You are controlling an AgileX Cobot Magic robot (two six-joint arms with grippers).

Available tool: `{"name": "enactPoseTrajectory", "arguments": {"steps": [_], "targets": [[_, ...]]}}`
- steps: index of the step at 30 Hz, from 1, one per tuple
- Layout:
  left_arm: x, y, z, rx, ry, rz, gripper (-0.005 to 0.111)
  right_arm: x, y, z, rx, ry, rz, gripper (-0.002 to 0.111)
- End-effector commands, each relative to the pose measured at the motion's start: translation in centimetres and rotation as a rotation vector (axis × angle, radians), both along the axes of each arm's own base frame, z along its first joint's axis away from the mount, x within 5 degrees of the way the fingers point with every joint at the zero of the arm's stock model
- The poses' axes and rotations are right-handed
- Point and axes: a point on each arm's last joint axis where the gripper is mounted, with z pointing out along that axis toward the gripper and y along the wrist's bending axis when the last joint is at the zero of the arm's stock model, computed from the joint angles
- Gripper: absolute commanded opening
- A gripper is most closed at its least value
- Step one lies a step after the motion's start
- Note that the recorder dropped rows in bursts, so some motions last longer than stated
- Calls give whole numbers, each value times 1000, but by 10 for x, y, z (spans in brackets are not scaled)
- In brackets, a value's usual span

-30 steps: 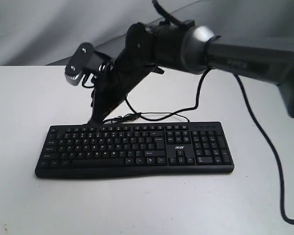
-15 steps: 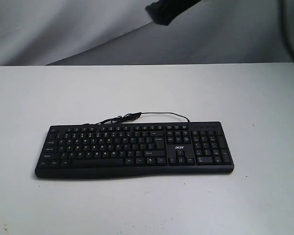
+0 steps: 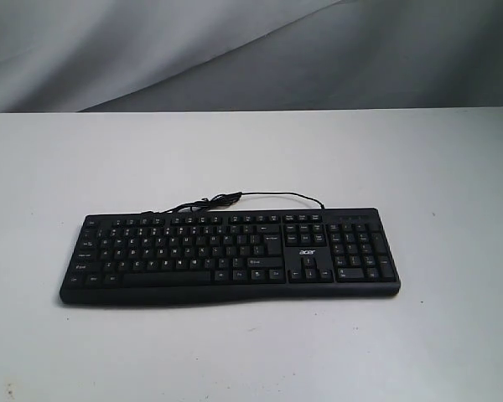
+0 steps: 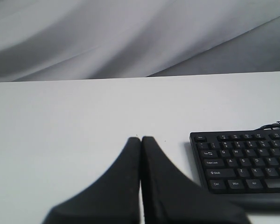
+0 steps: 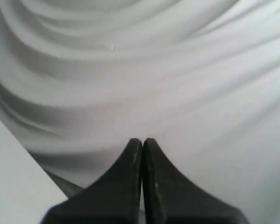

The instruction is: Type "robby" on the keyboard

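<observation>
The wide black keyboard [image 3: 230,255] with white legends and an "acer" logo lies flat on the white table [image 3: 251,159], its thin black cable [image 3: 235,199] curling behind it. No arm shows in the exterior view. In the left wrist view my left gripper [image 4: 141,138] is shut and empty, hovering over bare table beside the keyboard's Esc and Tab end [image 4: 242,161]. My right gripper [image 5: 142,140] is also shut with nothing in it, and points at the grey cloth backdrop, away from the keyboard.
A draped grey cloth backdrop [image 3: 251,50] hangs behind the table's far edge. A corner of the white table [image 5: 14,186] shows in the right wrist view. White tabletop surrounds the keyboard on all sides.
The right arm, which reached over the keyboard's upper left a second ago, has lifted up and out of the exterior view. The keyboard has not moved.
</observation>
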Motion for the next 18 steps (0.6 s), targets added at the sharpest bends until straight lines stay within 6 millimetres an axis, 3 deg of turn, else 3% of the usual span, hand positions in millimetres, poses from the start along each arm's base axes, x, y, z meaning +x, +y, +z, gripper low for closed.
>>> {"name": "enactPoseTrajectory", "arguments": {"steps": [1, 6, 11, 16, 18], "targets": [[0, 0, -1, -11, -5, 2, 1, -17, -14, 11, 56, -53, -3, 0], [0, 0, -1, -11, -5, 2, 1, -39, -24, 19, 182, -8, 53, 0], [0, 0, -1, -11, -5, 2, 1, -36, -27, 3, 166, 108, 20, 0], [0, 0, -1, -11, -5, 2, 1, -33, -56, -39, 237, 218, -188, 0], [0, 0, -1, -11, -5, 2, 1, -38, -75, -72, 259, 244, -329, 0]]}}
